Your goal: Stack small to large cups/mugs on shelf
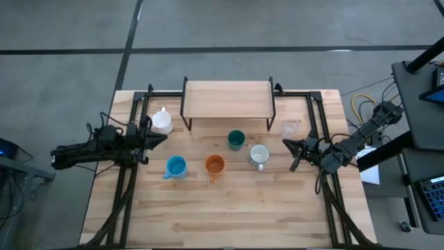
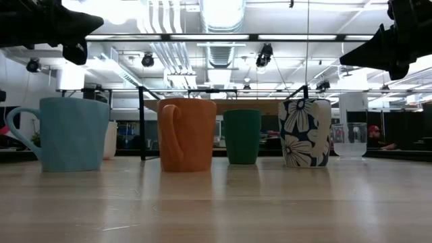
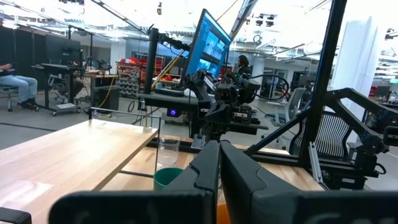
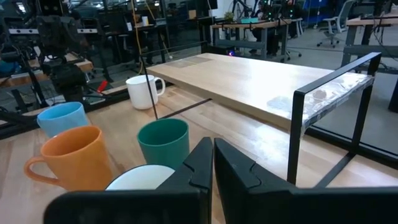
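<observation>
From above: the shelf (image 1: 227,99) stands at the table's (image 1: 229,215) far edge, long axis running left-right, top bare. Six cups sit upright on the table, none stacked. A white mug (image 1: 161,121) is at the shelf's left end, a clear glass (image 1: 291,128) at its right end. In front of the shelf, left to right: blue mug (image 1: 176,166), orange mug (image 1: 215,164) w/ handle toward the near edge, green cup (image 1: 236,139), flowered white mug (image 1: 259,155). Cup mouths show nothing inside. Left gripper (image 1: 161,139) hangs just near the white mug, fingers pressed together, holding nothing. Right gripper (image 1: 288,144) hovers btwn the flowered mug and glass, also closed and empty-handed.

Table level: blue mug (image 2: 67,133), orange mug (image 2: 187,134), green cup (image 2: 241,136), flowered mug (image 2: 305,132) and glass (image 2: 349,140) stand in a row; the glass looks empty.

Left wrist: dark fingers (image 3: 205,171) meet, pointing across at the glass (image 3: 167,151) and the green cup's rim (image 3: 168,178).

Right wrist: fingers (image 4: 205,162) shut together above the flowered mug's rim (image 4: 140,177), w/ green cup (image 4: 163,143), orange mug (image 4: 71,158), blue mug (image 4: 61,117) and white mug (image 4: 143,91) beyond, shelf (image 4: 249,81) alongside.
</observation>
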